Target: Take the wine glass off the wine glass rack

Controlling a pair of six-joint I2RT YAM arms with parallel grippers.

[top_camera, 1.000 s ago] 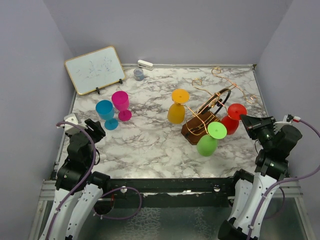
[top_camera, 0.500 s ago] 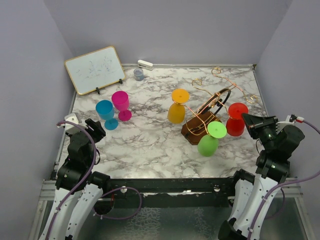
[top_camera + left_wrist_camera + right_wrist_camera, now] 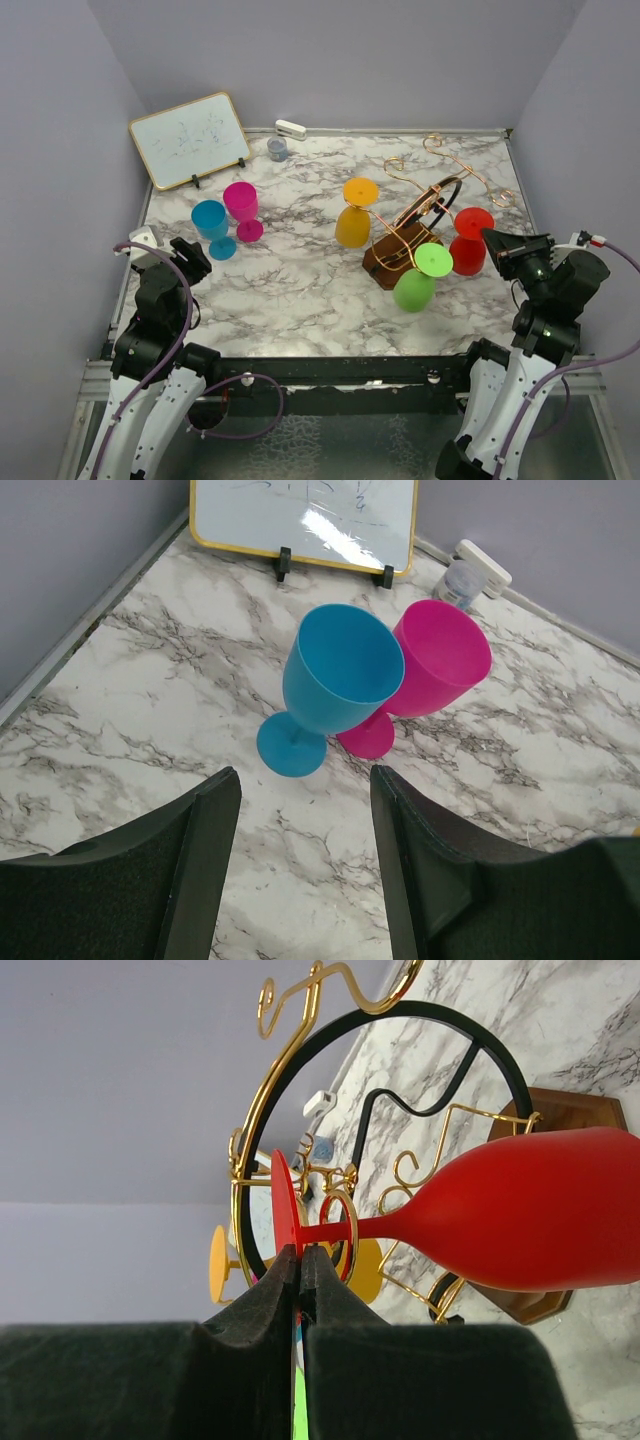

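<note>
The wine glass rack (image 3: 425, 205) is a copper wire stand with a dark ring on a brown wooden base (image 3: 383, 263). A red wine glass (image 3: 466, 250) hangs upside down on its right side. The glass's stem (image 3: 368, 1227) runs through a copper loop of the rack (image 3: 262, 1120). My right gripper (image 3: 488, 236) is shut on the rim of the red glass's foot (image 3: 284, 1208). My left gripper (image 3: 303, 778) is open over bare marble at the near left, short of a blue glass (image 3: 335, 680).
A yellow glass (image 3: 353, 224) and a green glass (image 3: 417, 281) also hang on the rack. Blue (image 3: 211, 226) and pink (image 3: 243, 207) glasses stand at the left. A whiteboard (image 3: 190, 138), a small grey cup (image 3: 277, 149) and a white object (image 3: 291, 129) sit along the back wall.
My right gripper has finished closing on the red glass's foot, and the arm has shifted slightly. The left arm has not moved.
</note>
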